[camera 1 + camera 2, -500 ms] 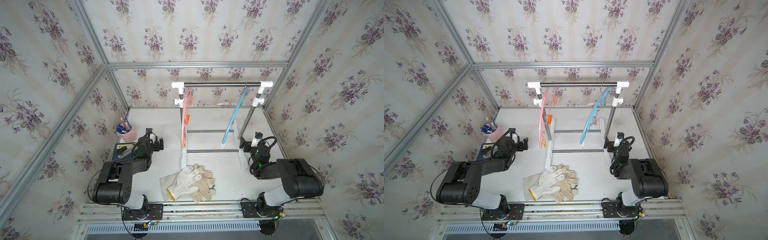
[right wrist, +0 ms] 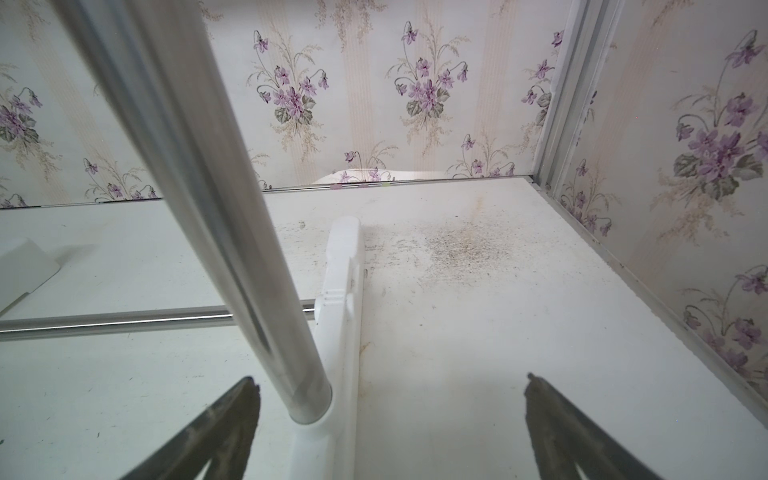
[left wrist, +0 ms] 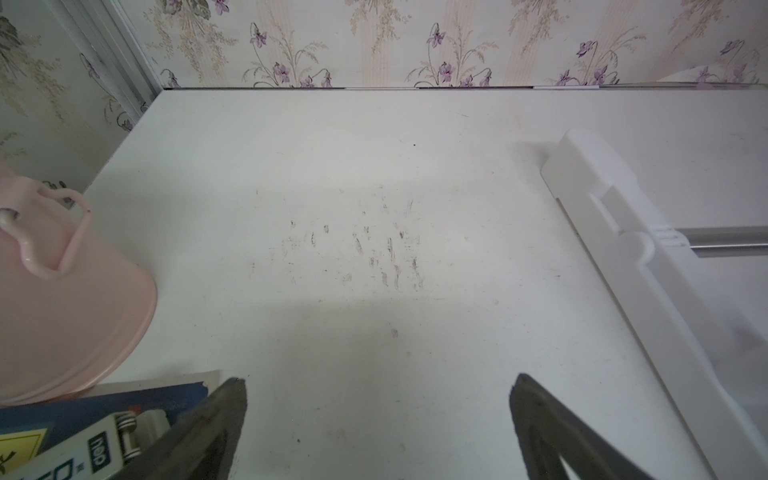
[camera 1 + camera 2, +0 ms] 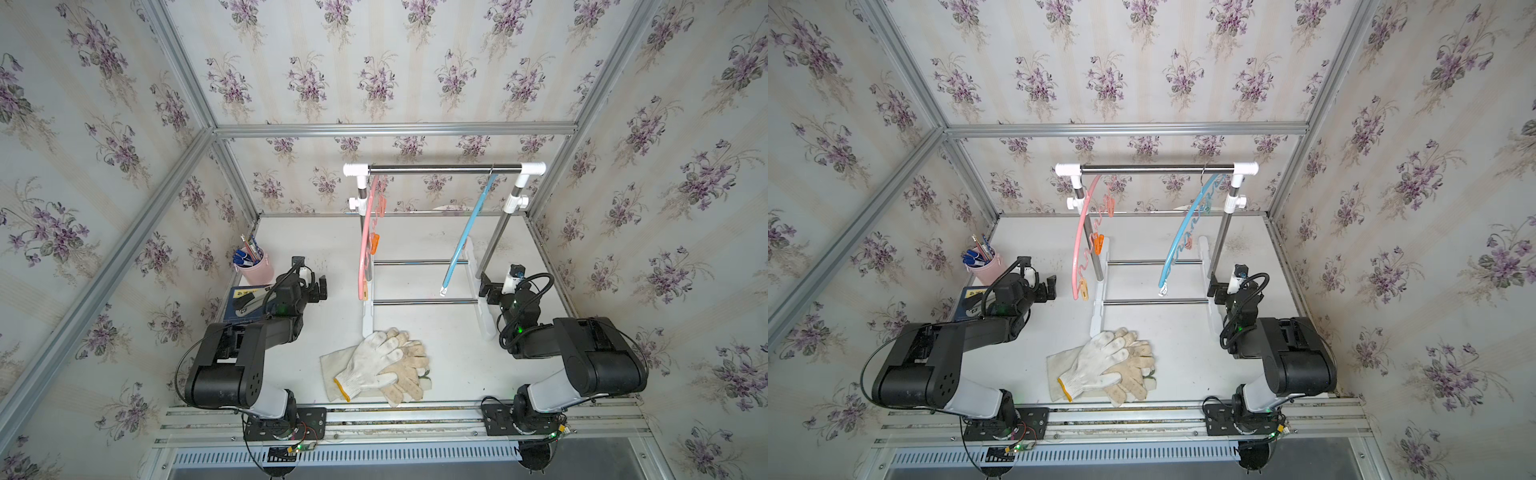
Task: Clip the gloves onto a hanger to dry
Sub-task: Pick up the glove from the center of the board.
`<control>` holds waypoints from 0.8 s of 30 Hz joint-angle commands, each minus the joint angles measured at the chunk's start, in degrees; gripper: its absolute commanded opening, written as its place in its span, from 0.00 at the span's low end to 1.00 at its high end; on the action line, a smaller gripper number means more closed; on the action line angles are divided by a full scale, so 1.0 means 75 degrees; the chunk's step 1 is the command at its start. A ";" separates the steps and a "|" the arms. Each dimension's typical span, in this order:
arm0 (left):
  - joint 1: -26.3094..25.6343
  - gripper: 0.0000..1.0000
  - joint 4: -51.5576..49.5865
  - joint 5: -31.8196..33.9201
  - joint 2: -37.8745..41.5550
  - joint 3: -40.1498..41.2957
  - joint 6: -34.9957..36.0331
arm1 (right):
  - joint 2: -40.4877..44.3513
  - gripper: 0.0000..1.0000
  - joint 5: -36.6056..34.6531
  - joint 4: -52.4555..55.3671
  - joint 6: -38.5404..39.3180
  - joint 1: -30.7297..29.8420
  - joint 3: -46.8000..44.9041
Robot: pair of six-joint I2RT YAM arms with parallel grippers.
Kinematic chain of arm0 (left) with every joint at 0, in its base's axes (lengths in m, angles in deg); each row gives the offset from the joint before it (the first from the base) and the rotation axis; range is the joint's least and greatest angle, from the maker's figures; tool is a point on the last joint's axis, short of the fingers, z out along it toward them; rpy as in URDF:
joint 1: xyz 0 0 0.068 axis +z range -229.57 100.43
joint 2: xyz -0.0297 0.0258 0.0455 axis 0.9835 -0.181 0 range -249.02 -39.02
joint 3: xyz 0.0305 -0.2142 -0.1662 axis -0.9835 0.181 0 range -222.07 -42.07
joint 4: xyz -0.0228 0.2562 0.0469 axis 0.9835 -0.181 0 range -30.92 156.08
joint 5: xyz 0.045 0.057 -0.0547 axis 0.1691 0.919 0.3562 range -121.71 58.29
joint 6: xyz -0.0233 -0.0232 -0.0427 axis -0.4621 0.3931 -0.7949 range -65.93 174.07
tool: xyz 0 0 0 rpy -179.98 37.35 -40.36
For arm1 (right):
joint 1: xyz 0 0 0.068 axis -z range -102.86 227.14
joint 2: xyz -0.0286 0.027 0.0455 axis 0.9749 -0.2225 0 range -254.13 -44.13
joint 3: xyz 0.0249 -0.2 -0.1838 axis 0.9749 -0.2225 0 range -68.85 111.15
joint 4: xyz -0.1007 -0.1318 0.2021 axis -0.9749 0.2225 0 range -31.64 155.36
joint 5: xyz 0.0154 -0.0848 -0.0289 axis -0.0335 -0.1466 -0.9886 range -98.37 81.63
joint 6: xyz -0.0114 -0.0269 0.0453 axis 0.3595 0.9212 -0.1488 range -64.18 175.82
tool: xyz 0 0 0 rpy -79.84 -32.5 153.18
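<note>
Now a heap of gloves [image 4: 380,365] on the bench [image 4: 436,237], at the front middle, just before the near left foot of the rack [image 4: 444,168], between the two arms and well apart from both. On top, a white knitted glove [image 4: 365,368] with yellow cuff edge, its finger ends pointing to the rack. Under it, dirty beige knitted ones [image 4: 409,374]. At the bottom, an off-white canvas one [image 4: 330,361], and a bit of grey-green at the right side of the heap.

Wide and holding nothing, the left gripper [image 4: 319,287], low over bare bench at the left of the rack. In the left wrist view, both fingers [image 3: 224,415] far apart over scuffed white surface. Close by, a pink cup [image 4: 258,271] with pens, and a stapler [image 4: 245,300] on a blue book [image 4: 232,309].

Wide too and holding nothing, the right gripper [image 4: 485,286], just beside the right post [image 2: 208,208] of the rack. In the right wrist view, the foot of this post between the two fingers, nearer to one of them. Touching or not, cannot tell.

On the top bar, a pink hanger [image 4: 365,241] at the left end with an orange clip [image 4: 375,243], and a blue hanger [image 4: 467,237] at the right end, both hanging free.
</note>
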 commanded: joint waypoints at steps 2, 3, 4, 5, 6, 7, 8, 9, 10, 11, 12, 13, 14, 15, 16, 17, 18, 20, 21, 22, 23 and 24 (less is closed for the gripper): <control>-0.0004 1.00 0.0142 0.0022 0.0024 -0.0035 0.0020 | 0.0023 1.00 -0.0056 -0.0211 -0.0028 -0.0015 -0.0013; -0.0002 1.00 0.0143 0.0022 0.0024 -0.0043 0.0015 | 0.0024 1.00 -0.0056 -0.0217 -0.0028 -0.0014 -0.0015; 0.0002 1.00 0.0142 0.0022 0.0018 -0.0037 0.0017 | 0.0020 1.00 -0.0056 -0.0211 -0.0028 -0.0013 -0.0015; -0.0002 1.00 0.0143 0.0022 0.0021 -0.0033 0.0013 | 0.0019 1.00 -0.0056 -0.0215 -0.0028 -0.0014 -0.0015; 0.0000 1.00 0.0142 0.0022 0.0028 -0.0038 0.0013 | 0.0026 1.00 -0.0055 -0.0217 -0.0028 -0.0014 -0.0014; -0.0007 1.00 0.0138 0.0022 0.0028 -0.0043 0.0013 | 0.0022 1.00 -0.0056 -0.0217 -0.0028 -0.0012 -0.0015; 0.0002 1.00 0.0143 0.0022 0.0020 -0.0036 0.0014 | 0.0027 1.00 -0.0056 -0.0219 -0.0028 -0.0009 -0.0010; 0.0002 1.00 0.0142 0.0022 0.0017 -0.0037 0.0013 | 0.0025 1.00 -0.0046 -0.0215 -0.0028 -0.0012 -0.0015; 0.0001 1.00 0.0137 0.0022 0.0019 -0.0038 0.0014 | 0.0016 1.00 -0.0050 -0.0198 -0.0028 -0.0004 -0.0013; 0.0002 1.00 0.0138 0.0028 0.0025 -0.0039 0.0012 | 0.0016 1.00 -0.0049 -0.0209 -0.0028 -0.0008 -0.0015; 0.0002 1.00 0.0132 0.0022 0.0025 -0.0040 0.0012 | 0.0027 1.00 -0.0043 -0.0220 -0.0028 -0.0009 -0.0026; -0.0001 1.00 0.0132 0.0022 0.0027 -0.0039 0.0010 | 0.0039 1.00 -0.0073 -0.0282 -0.0034 -0.0014 -0.0037; 0.0000 1.00 0.0129 0.0034 0.0018 -0.0058 0.0013 | 0.0197 1.00 -0.0230 -0.0137 -0.0091 -0.0010 0.0014; -0.0004 1.00 0.0187 0.0076 0.0048 -0.0026 0.0013 | 0.0515 1.00 -0.0355 0.0451 -0.0149 -0.0014 0.0163; -0.0015 1.00 0.0010 0.0232 0.0159 -0.0105 -0.0017 | 0.0942 1.00 -0.0533 0.1471 -0.0255 -0.0013 0.0511; -0.0027 1.00 -0.0774 0.0449 0.0462 -0.0370 -0.0105 | 0.1347 1.00 -0.0613 0.2628 -0.0452 -0.0009 0.0980; -0.0028 1.00 -0.1378 0.0734 0.0653 -0.0598 -0.0216 | 0.1585 1.00 -0.0707 0.3539 -0.0719 -0.0012 0.1411; -0.0034 1.00 -0.2284 0.1048 0.1622 -0.0905 -0.0488 | 0.1806 1.00 -0.1644 0.6025 -0.2682 -0.0014 0.2588; -0.0034 1.00 -0.2527 0.1076 0.2058 -0.0936 -0.0727 | 0.1789 1.00 -0.2281 0.7508 -0.4006 -0.0003 0.3121; -0.0025 1.00 -0.2922 0.1006 0.2672 -0.1035 -0.1080 | 0.1696 1.00 -0.2752 0.9112 -0.5386 0.0040 0.3684; -0.0020 1.00 -0.3359 0.0917 0.3251 -0.1149 -0.1522 | 0.1623 0.98 -0.2204 0.9570 -0.5436 0.0197 0.3902; -0.0010 1.00 -0.3819 0.0991 0.3705 -0.1248 -0.2123 | 0.1662 0.93 -0.1529 0.9522 -0.5291 0.0298 0.3869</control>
